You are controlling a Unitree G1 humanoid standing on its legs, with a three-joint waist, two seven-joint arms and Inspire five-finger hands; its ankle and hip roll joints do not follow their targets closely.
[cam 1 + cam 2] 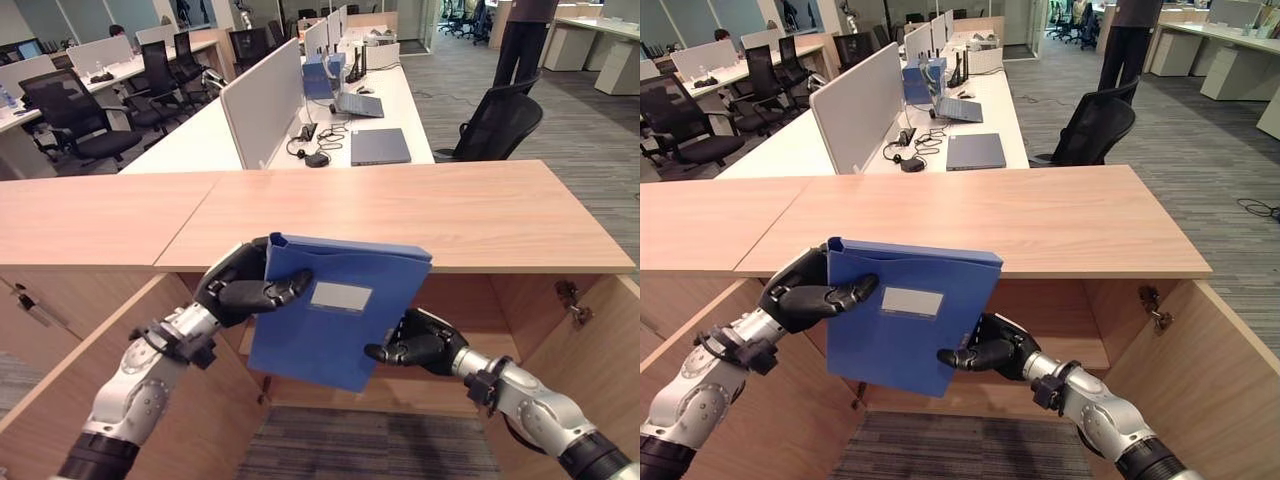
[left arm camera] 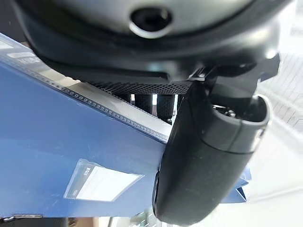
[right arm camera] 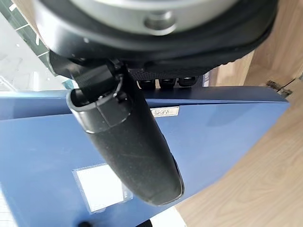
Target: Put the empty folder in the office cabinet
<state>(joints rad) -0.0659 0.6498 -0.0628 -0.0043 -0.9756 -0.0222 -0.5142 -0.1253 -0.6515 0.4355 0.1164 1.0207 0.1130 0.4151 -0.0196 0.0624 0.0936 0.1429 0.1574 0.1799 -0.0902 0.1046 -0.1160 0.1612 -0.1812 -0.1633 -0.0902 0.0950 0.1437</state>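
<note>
Gripping blue folder (image 1: 338, 312): left hand (image 1: 240, 285).

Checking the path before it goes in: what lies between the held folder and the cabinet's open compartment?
Nothing that I can see. In the left eye view the blue folder, pinched by the left hand, hangs before the open cabinet.

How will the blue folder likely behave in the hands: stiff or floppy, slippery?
Probably stiff: the blue folder stays flat, held only at one edge by the left hand. Its smooth cover may slip. Likely light, being thin.
</note>
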